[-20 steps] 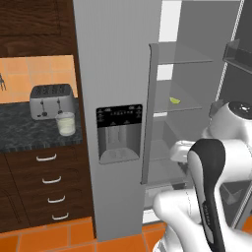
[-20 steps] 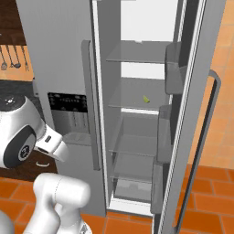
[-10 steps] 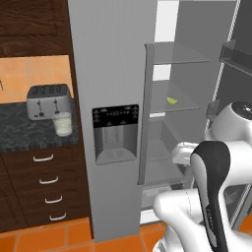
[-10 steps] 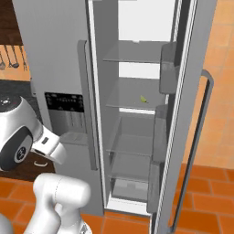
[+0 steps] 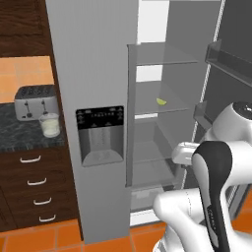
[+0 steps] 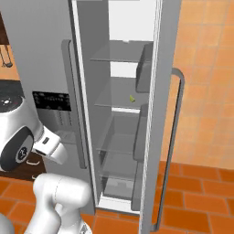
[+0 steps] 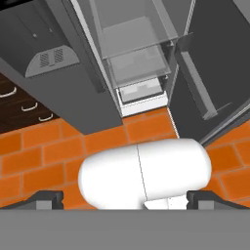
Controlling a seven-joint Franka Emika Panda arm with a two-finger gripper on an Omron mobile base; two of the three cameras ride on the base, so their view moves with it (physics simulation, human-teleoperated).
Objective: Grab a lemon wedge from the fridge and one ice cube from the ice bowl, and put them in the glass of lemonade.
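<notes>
Base cameras, behind the arm at 7 and 5 o'clock: both face the open fridge [image 5: 98, 74] interior. Hand camera: looks steeply down at its foot.

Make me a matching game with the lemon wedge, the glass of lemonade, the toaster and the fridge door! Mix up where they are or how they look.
Things:
1. lemon wedge
2. glass of lemonade
3. toaster
4. right fridge door

Places or states:
A. at the back of the counter, by the wall
B. swung open
C. on a glass shelf in the fridge
D. on the counter, in front of the toaster

Pairs: 1-C, 2-D, 3-A, 4-B
</notes>
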